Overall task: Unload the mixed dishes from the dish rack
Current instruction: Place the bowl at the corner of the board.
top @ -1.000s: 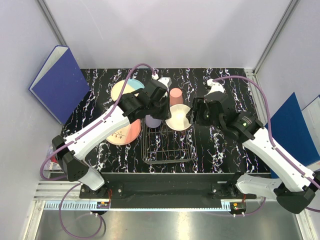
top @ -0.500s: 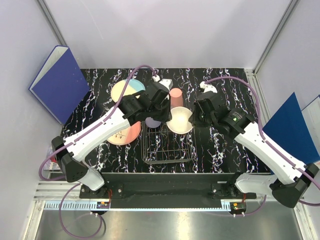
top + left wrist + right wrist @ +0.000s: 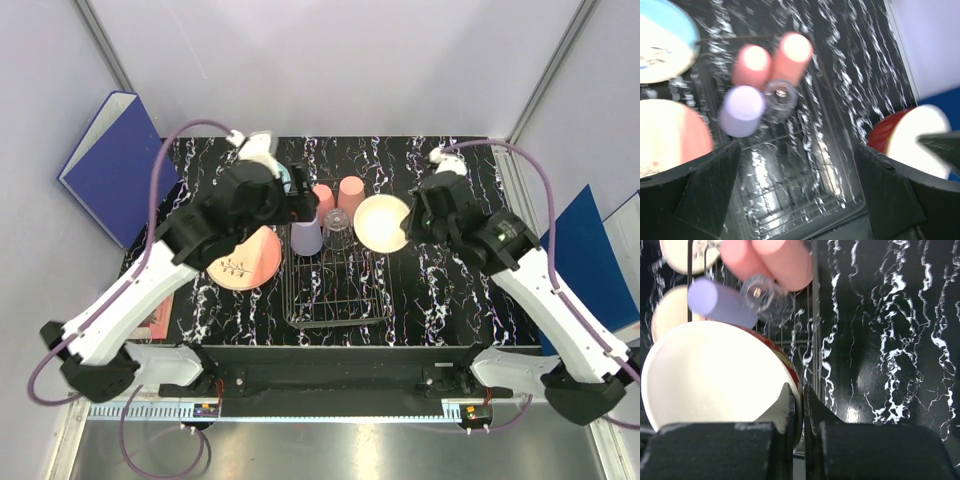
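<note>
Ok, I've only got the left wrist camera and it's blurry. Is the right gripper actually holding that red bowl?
Observer: Yes. The right wrist view shows the right gripper pinching the rim of the red bowl, one finger inside and one outside.
Operator: And where is it right now?
Observer: In the top view it overlaps the far right corner of the dish rack, partly past the edge.
Operator: Anything off to my left?
Observer: A blue binder leans at the far left of the scene.

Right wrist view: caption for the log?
Right tool pinches the red bowl by its rim; cups and glass sit in the rack.
</note>
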